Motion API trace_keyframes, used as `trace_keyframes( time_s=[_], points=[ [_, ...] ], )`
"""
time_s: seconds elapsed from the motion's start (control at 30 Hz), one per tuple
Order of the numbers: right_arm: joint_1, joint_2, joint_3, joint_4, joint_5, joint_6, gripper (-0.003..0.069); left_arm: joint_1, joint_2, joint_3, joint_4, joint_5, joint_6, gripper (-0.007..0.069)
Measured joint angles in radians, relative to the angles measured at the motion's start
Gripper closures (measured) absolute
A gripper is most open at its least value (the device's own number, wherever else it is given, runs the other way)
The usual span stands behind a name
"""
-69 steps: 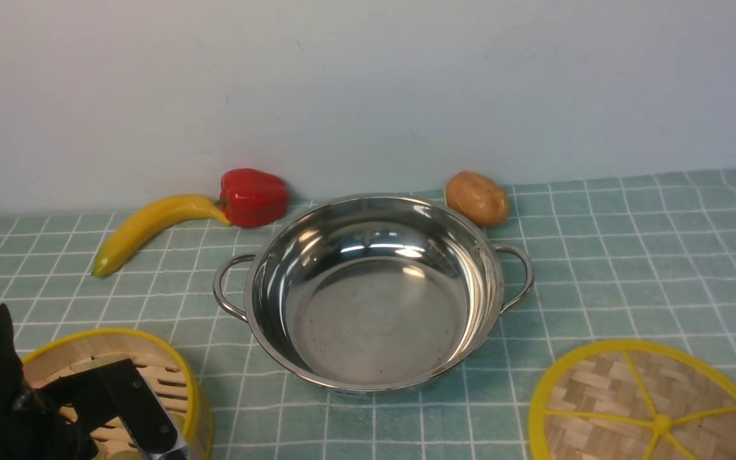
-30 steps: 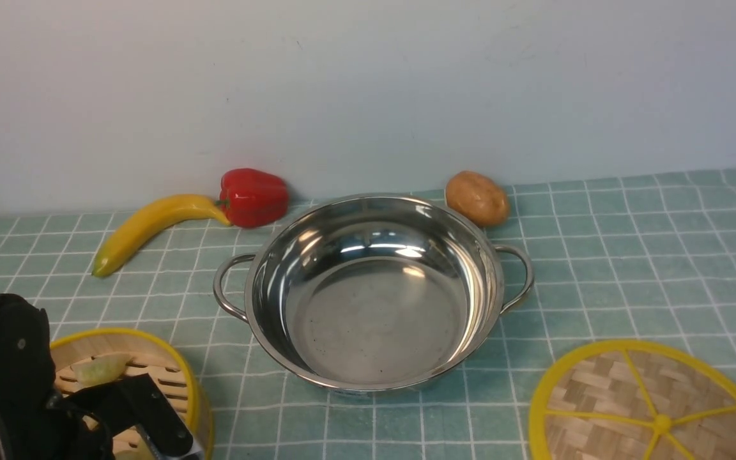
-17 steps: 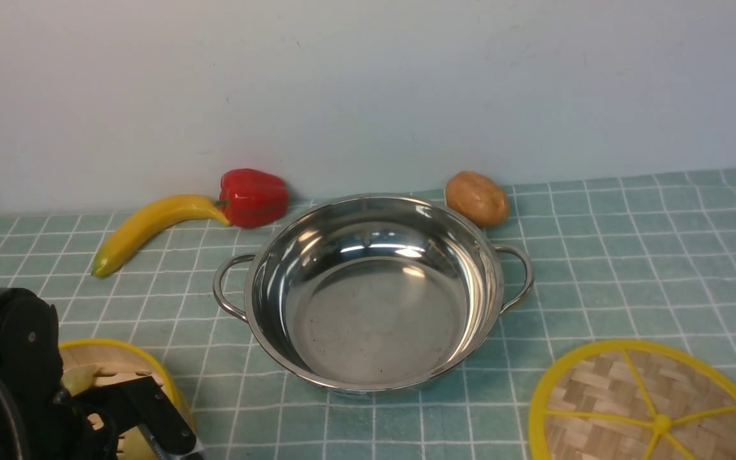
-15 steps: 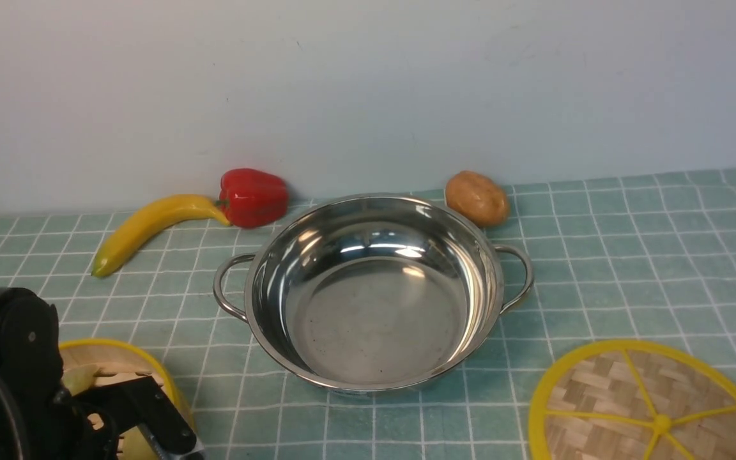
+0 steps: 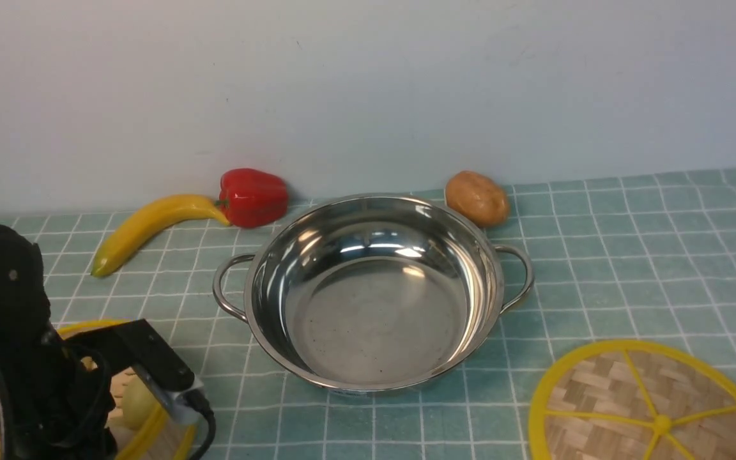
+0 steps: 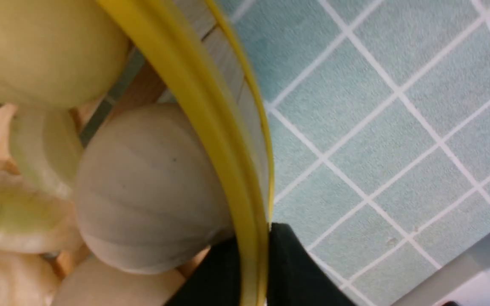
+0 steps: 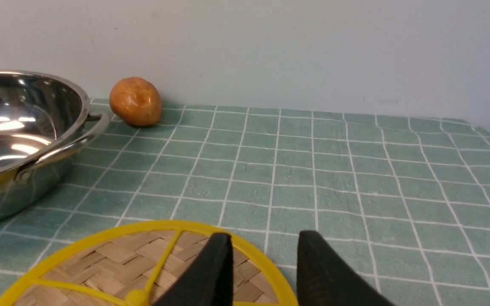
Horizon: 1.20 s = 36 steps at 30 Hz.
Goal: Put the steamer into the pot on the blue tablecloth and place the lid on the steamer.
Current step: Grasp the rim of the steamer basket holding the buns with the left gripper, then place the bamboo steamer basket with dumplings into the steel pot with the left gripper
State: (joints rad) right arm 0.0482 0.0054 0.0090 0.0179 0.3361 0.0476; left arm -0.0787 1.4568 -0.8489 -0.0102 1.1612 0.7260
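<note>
Lower left of the front view: black left claw (image 6: 247,259) clamped nearly closed on yellow-rimmed round bamboo steamer (image 6: 211,110). Lower right of the right wrist view's centre: black right claw (image 7: 264,250) part open, gripping nothing.

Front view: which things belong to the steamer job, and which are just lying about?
For the job:
- steamer, gripped at its rim by the left gripper
- pot
- lid
- blue tablecloth, under the pot

Just lying about:
- banana
- red pepper
- potato
</note>
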Motion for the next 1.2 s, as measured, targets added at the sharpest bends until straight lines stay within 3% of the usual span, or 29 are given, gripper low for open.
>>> trace_keyframes(
  time_s=[0.3, 0.7, 0.83, 1.2],
  points=[
    [0.0, 0.0, 0.0, 0.0, 0.0, 0.0, 0.0419, 0.0, -0.015, -0.113, 0.074, 0.064, -0.007, 0.0571],
    [0.0, 0.0, 0.0, 0.0, 0.0, 0.0, 0.0419, -0.011, -0.018, -0.262, 0.073, 0.071, -0.007, 0.0571],
    [0.0, 0.0, 0.0, 0.0, 0.0, 0.0, 0.0419, -0.063, -0.018, -0.325, 0.077, 0.076, -0.001, 0.0571],
    [0.0, 0.0, 0.0, 0.0, 0.0, 0.0, 0.0419, -0.328, 0.035, -0.457, 0.081, 0.081, 0.028, 0.0571]
  ],
)
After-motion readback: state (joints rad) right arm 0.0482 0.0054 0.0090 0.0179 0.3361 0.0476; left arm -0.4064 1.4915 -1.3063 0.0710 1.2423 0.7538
